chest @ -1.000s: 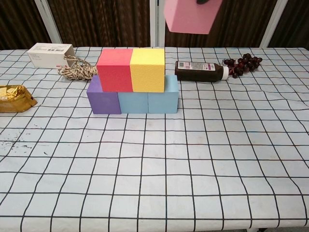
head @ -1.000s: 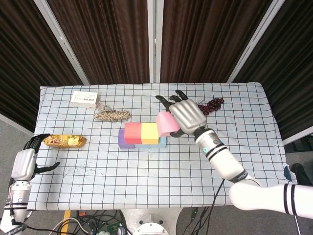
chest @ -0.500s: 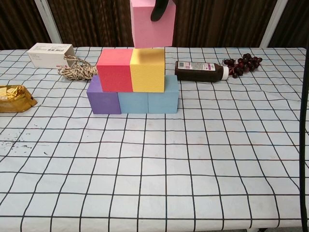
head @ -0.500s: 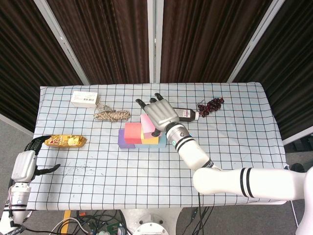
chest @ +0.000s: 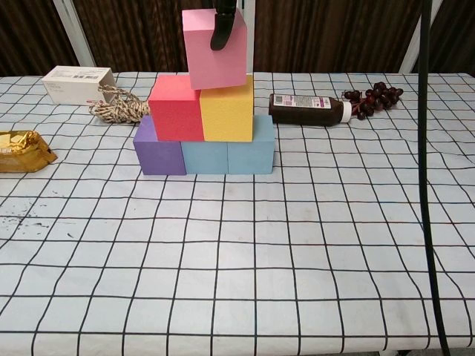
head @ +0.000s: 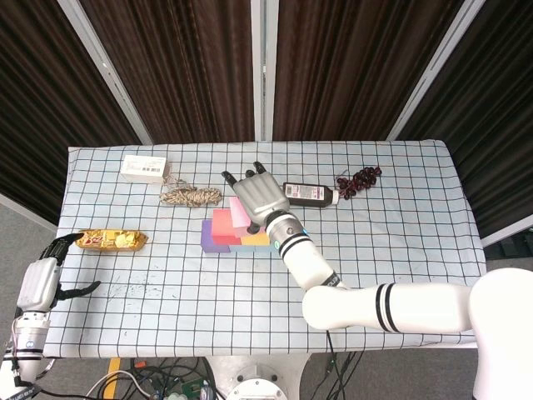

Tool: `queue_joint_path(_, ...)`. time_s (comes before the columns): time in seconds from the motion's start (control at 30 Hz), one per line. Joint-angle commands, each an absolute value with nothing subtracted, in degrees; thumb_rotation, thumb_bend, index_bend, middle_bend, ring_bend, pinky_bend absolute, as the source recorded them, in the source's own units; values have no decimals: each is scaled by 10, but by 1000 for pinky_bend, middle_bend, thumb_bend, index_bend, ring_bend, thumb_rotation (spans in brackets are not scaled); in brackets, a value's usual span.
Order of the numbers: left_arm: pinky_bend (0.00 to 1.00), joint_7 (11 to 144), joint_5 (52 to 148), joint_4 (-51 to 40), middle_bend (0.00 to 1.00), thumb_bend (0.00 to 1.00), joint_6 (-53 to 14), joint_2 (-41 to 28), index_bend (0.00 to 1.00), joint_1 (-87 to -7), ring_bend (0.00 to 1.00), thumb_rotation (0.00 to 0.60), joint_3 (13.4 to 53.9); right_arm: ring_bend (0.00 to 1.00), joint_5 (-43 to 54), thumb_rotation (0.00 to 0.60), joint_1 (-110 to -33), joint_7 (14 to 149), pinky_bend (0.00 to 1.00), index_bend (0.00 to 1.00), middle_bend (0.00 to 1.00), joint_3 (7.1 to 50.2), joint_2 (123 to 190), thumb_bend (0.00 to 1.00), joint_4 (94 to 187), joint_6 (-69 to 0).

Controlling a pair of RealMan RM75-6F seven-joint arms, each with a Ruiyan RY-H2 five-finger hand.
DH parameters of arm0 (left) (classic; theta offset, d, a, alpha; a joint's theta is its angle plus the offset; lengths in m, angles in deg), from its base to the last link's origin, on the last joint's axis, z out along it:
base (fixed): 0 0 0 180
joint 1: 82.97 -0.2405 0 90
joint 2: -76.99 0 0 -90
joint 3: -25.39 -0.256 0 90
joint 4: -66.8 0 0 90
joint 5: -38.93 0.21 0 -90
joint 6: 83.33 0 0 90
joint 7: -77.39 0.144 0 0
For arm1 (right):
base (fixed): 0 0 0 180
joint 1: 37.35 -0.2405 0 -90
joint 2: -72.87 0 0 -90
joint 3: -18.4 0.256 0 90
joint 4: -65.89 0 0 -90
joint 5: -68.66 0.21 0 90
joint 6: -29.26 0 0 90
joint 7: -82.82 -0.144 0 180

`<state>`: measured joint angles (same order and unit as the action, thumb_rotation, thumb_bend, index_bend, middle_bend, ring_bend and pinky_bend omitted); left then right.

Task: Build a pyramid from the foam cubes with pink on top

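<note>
In the chest view a purple cube (chest: 158,148) and two light blue cubes (chest: 205,156) (chest: 251,152) form the bottom row. On them stand a red cube (chest: 177,108) and a yellow cube (chest: 226,110). My right hand (head: 258,198) holds the pink cube (chest: 216,49) (head: 239,212) over the seam between red and yellow, slightly tilted, its underside down at their tops. One dark finger (chest: 223,26) lies on the cube's front face. Whether the cube rests on them I cannot tell. My left hand (head: 40,282) hangs open at the table's left edge, its fingers over the table.
A white box (chest: 76,83) and a coil of rope (chest: 119,109) lie at the back left. A golden snack packet (chest: 22,150) sits at the left edge. A dark bottle (chest: 308,109) and grapes (chest: 375,96) lie to the right of the stack.
My right hand has carried the pink cube leftward and down, from above and right of the stack to the tops of the red and yellow cubes. The left hand has barely moved.
</note>
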<state>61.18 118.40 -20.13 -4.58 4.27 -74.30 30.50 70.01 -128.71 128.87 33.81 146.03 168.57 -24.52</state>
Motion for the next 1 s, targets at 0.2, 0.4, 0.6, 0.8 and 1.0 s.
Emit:
queue_joint_path(0.2, 180, 594, 1188, -192, 143, 34, -45, 47, 154, -746, 110, 600, 305, 159, 758, 600, -1319, 1319, 8, 0, 504, 348, 1489, 103, 1678, -293)
queue_joint_path(0.4, 180, 585, 1189, -187, 143, 34, -46, 49, 154, -748, 110, 600, 303, 166, 783, 600, -1328, 1330, 8, 0, 506, 368, 1505, 104, 1667, -311)
queue_joint_path(0.6, 180, 579, 1189, -181, 143, 34, -50, 47, 154, -749, 110, 600, 303, 166, 801, 600, -1332, 1347, 9, 0, 506, 377, 1516, 104, 1659, -315)
queue_joint_path(0.8, 180, 574, 1188, -175, 143, 34, -52, 46, 154, -749, 110, 600, 302, 166, 812, 600, -1335, 1362, 12, 0, 505, 385, 1534, 105, 1641, -321)
queue_joint_path(1.0, 180, 568, 1187, -170, 143, 34, -51, 47, 154, -751, 110, 600, 303, 167, 817, 600, -1335, 1373, 12, 0, 505, 397, 1543, 104, 1631, -331)
